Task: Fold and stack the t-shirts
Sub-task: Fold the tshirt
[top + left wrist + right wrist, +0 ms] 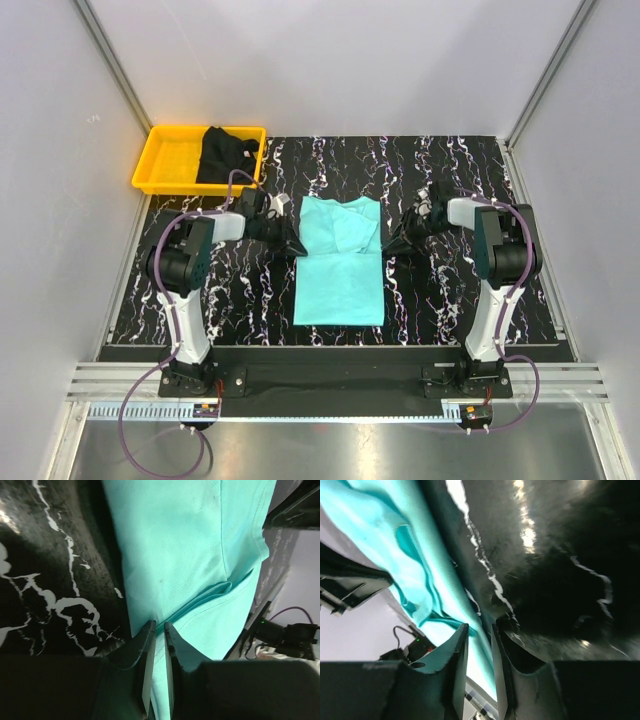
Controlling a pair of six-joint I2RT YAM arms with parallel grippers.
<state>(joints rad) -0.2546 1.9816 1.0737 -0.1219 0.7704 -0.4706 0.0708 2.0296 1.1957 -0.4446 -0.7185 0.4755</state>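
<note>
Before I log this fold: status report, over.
Left gripper, right gripper opening at teal t-shirt side edges. Black t-shirt in yellow tray. No obstruction seen.

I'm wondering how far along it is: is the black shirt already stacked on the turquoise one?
No, the black t-shirt lies in the yellow tray, apart from the turquoise t-shirt.

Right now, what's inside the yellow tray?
The black t-shirt lies bunched in the right half of the yellow tray; the left half shows bare gridded floor. Whatever sits beneath the shirt is covered.
</note>
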